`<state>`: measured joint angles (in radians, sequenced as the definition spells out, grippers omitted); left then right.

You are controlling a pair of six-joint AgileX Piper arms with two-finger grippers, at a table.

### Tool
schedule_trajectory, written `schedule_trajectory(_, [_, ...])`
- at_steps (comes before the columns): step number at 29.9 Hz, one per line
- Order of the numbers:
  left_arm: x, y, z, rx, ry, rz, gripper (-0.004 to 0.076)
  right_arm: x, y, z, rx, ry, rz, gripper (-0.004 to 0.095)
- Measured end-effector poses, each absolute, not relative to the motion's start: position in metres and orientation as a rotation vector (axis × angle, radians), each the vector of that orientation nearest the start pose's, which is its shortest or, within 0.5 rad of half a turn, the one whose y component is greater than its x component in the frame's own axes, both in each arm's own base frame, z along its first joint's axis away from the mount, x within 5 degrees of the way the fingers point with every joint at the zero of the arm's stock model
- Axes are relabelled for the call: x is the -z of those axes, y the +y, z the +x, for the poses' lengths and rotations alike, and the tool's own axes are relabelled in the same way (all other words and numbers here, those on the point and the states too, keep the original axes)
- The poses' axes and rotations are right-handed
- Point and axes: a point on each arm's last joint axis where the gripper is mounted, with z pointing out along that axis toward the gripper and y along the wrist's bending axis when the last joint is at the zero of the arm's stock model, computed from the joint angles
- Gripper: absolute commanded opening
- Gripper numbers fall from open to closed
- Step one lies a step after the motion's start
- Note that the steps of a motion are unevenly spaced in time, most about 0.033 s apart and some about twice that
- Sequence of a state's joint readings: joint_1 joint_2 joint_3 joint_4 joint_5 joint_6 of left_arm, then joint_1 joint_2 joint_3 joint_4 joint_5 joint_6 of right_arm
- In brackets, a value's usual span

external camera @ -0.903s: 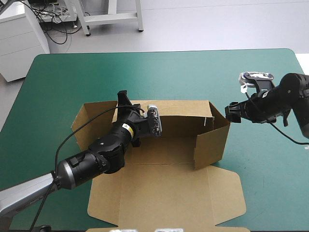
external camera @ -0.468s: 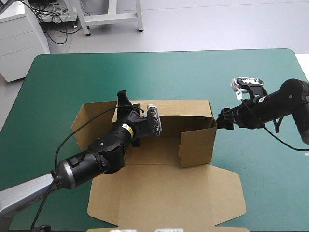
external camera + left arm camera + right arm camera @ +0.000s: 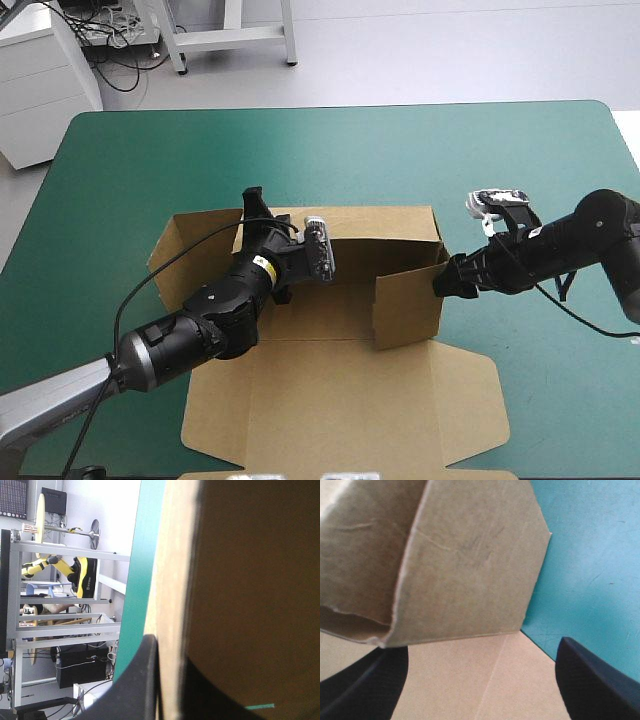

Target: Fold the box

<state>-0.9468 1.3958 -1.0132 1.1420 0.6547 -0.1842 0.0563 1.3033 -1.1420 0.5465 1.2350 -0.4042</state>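
The box (image 3: 340,400) lies in the middle of the desk (image 3: 400,150), its long axis going from left to right, with the back wall (image 3: 385,228) raised and the lid flat toward me. My left pincer (image 3: 251,203) is clenched on the back wall near its left end. My right pincer (image 3: 441,283) is released, with the fingers (image 3: 596,682) wide apart. Its tip is at the outer face of the right side wall (image 3: 408,305), which stands upright and is turned inward. This wall lies directly ahead of the right pincer, so I judge the coming move is a push further inward. The left side flap (image 3: 195,250) is already upright. To the right there is bare desk, enough room to draw back.
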Motion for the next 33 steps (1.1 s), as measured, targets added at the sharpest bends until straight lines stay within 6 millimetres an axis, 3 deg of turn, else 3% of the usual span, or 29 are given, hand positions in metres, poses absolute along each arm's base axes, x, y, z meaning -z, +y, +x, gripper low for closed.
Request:
schedule_trajectory(5, [-0.313,-0.212,0.215,-0.586,1.552,1.440,-0.0032,-0.334,0.065,0.234,-0.706,2.656,-0.516,0.0734])
schedule_trajectory(14, [-0.313,-0.212,0.215,-0.586,1.552,1.440,-0.0032,-0.337,0.100,0.233,-0.698,2.540,-0.653,0.0734])
schedule_trajectory(26, [-0.312,-0.212,0.214,-0.576,1.562,1.437,-0.0032,-0.333,0.115,0.237,-0.502,2.464,-0.773,0.0728])
schedule_trajectory(31, [-0.312,-0.212,0.214,-0.573,1.567,1.438,-0.0032,-0.334,0.115,0.240,-0.479,2.428,-0.768,0.0595])
schedule_trajectory(33, [-0.312,-0.212,0.214,-0.573,1.566,1.439,-0.0032,-0.335,0.115,0.240,-0.468,2.421,-0.770,0.0499])
